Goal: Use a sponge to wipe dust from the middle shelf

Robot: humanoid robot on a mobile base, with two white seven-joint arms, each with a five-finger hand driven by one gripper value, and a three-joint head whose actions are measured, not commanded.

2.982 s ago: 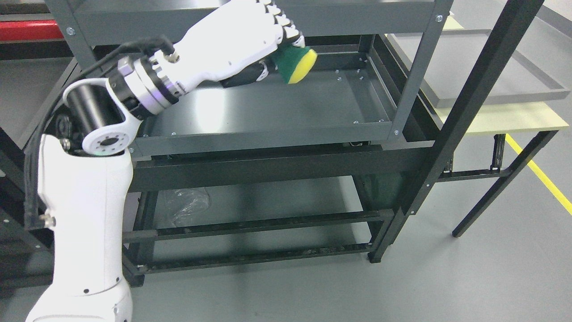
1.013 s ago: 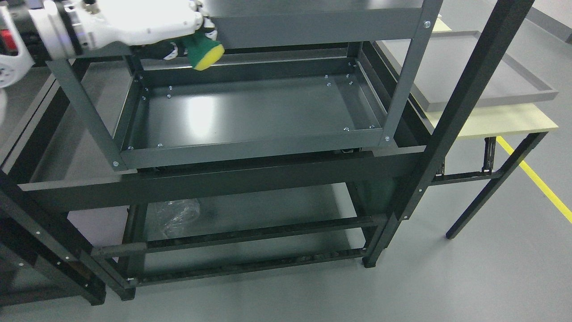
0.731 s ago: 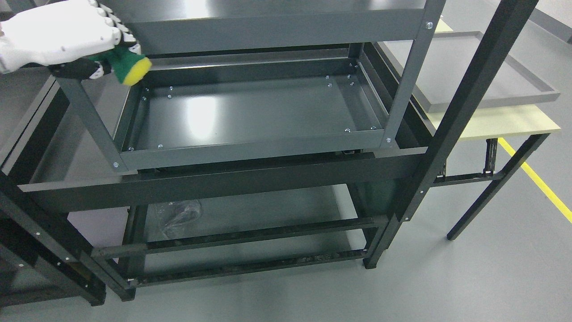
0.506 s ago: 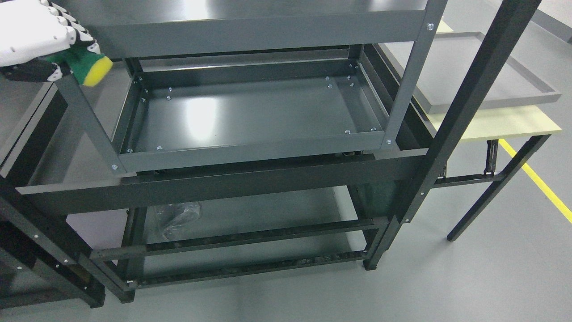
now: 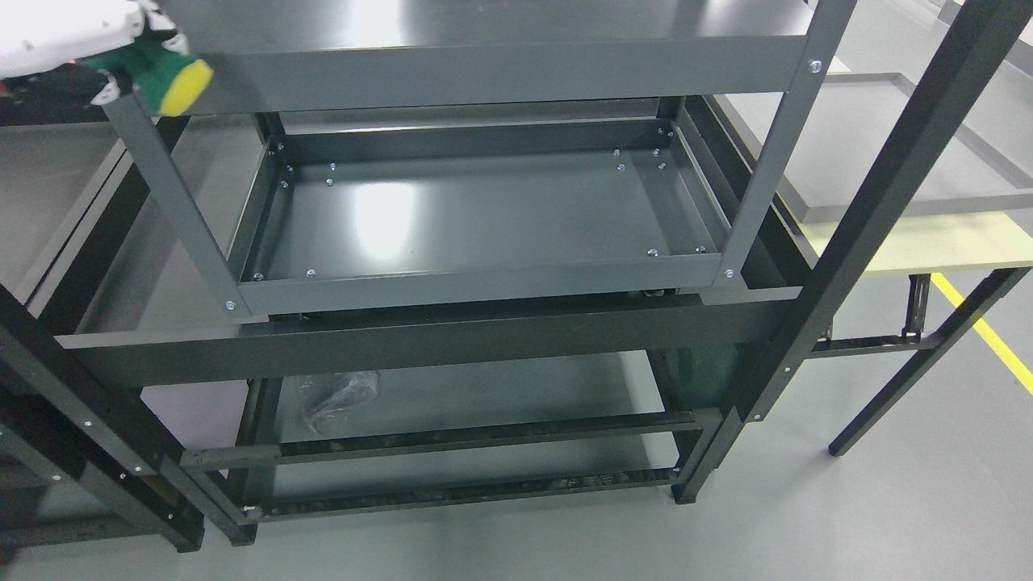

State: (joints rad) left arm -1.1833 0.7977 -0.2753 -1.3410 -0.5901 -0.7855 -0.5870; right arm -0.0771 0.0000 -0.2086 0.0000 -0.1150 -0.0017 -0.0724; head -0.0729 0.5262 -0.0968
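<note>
- Head view caught the left hand (image 5: 77,36) at the upper left corner of the picture, mostly cut off by the edge, its white fingers closed round the sponge (image 5: 165,71).
- That sponge, green backing with a yellow face, hung beside the front left upright (image 5: 173,198) of the grey rack, at about the height of the top shelf's front lip (image 5: 484,73) and outside the rack.
- Whether the sponge touched the upright could not be told; the two overlapped in the picture.
- Right hand was not in sight.
- Inward from the upright lay the middle shelf (image 5: 484,218), a shallow dark tray with a bright glare patch and nothing resting on it; the sponge was well apart from it, above and to its left.
- Below the shelf, a crumpled clear plastic bag (image 5: 335,395) sat on the lower level.
- Judged risks: bringing the sponge back over the shelf meant passing the upright and ducking under the top lip, so a shallow path could knock the hand or wrist against either.
- Because only the sponge's back end sat in the grip, a snag on the tray's raised rim might twist it loose.
- Glare on the metal hid any dust, so patches could be missed near the far corners.
</note>
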